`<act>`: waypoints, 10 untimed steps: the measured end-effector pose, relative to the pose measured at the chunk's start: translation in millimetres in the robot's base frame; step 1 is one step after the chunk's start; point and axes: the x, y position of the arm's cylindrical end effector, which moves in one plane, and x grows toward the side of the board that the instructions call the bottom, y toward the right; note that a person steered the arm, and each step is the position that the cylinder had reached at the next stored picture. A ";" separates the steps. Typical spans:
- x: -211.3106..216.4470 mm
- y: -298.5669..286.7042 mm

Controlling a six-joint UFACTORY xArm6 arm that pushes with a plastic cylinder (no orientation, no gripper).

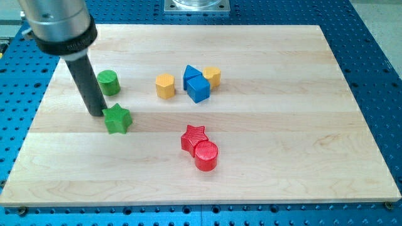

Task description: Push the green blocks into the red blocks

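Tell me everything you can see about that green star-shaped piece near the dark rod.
The green star-shaped block is a small, chunky piece with a flat top and ridged sides, seemingly plastic. It lies flat on the pale wooden board, towards the view's left. The dark rod's lower end, my tip, sits right against its left edge. The green cylinder block stands apart above it; the red star block lies off to its right.
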 end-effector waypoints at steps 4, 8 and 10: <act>63.2 63.1; -50.6 -91.0; -87.4 -1.9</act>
